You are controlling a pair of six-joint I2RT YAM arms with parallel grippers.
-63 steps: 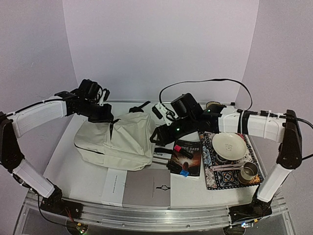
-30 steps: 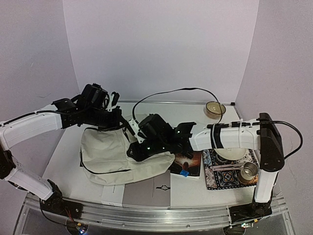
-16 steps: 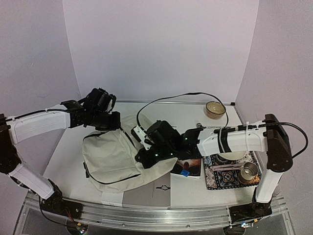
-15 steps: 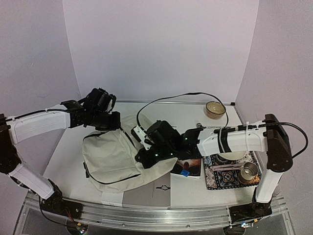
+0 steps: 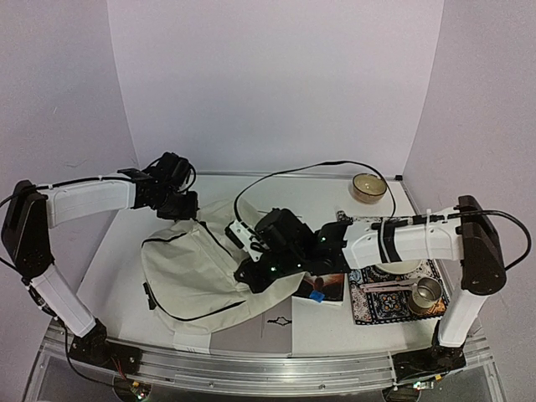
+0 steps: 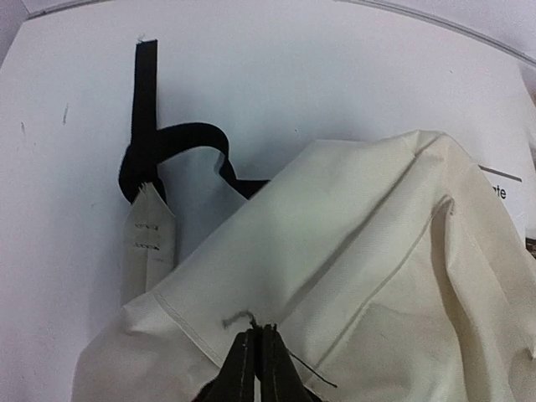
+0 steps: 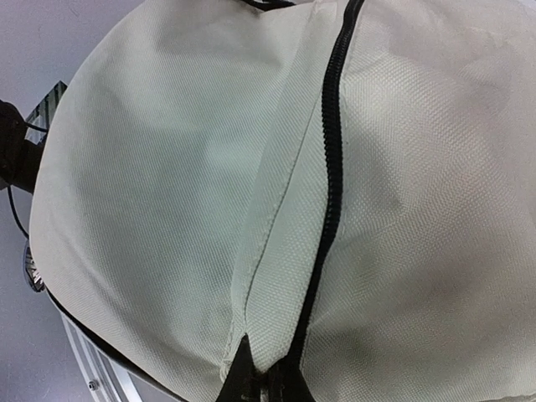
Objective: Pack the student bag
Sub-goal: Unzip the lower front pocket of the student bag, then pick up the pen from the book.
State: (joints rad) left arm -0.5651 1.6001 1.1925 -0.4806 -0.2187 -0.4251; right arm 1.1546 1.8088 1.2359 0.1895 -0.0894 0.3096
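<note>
The student bag [image 5: 188, 272], cream fabric with black zippers, lies slumped at the left middle of the table. My left gripper [image 5: 188, 210] sits at its far upper corner. In the left wrist view the jaws [image 6: 257, 332] are shut on the bag's cream cloth [image 6: 377, 276], with a black strap [image 6: 146, 126] trailing on the table beyond. My right gripper [image 5: 250, 273] is at the bag's right edge. Its jaws [image 7: 266, 375] are shut on the fabric flap beside the black zipper [image 7: 331, 167].
A dark book [image 5: 325, 283] lies right of the bag, partly under my right arm. Further right a patterned mat [image 5: 381, 308] carries a metal cup [image 5: 427, 293]. A small bowl [image 5: 367, 186] stands at the back. A grey booklet [image 5: 260, 322] lies at the front edge, partly under the bag.
The bag has been dragged and turned toward the front. My right gripper stayed closed on the zipper flap. My left gripper stayed at the bag's far upper corner.
</note>
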